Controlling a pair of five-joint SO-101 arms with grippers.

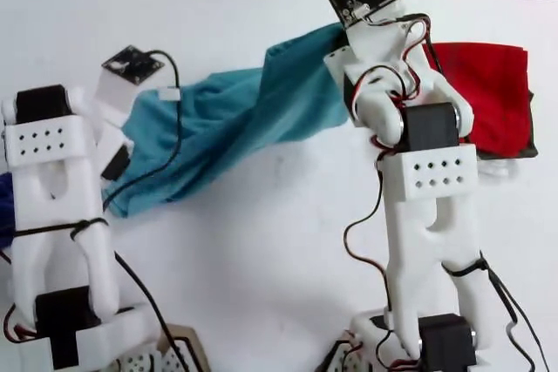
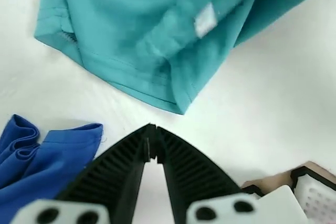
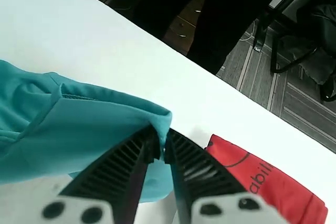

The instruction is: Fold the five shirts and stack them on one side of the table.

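One red shirt beside teal shirt

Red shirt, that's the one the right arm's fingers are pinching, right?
Not quite. The right arm's fingers are shut on the edge of the teal shirt, not the red shirt. The red shirt lies on the table beside them. The right wrist view shows this.

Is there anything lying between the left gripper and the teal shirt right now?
Nothing visible. Bare table separates the left gripper from the teal shirt and its hem. The blue shirt lies off to one side of the fingers, not in the path.
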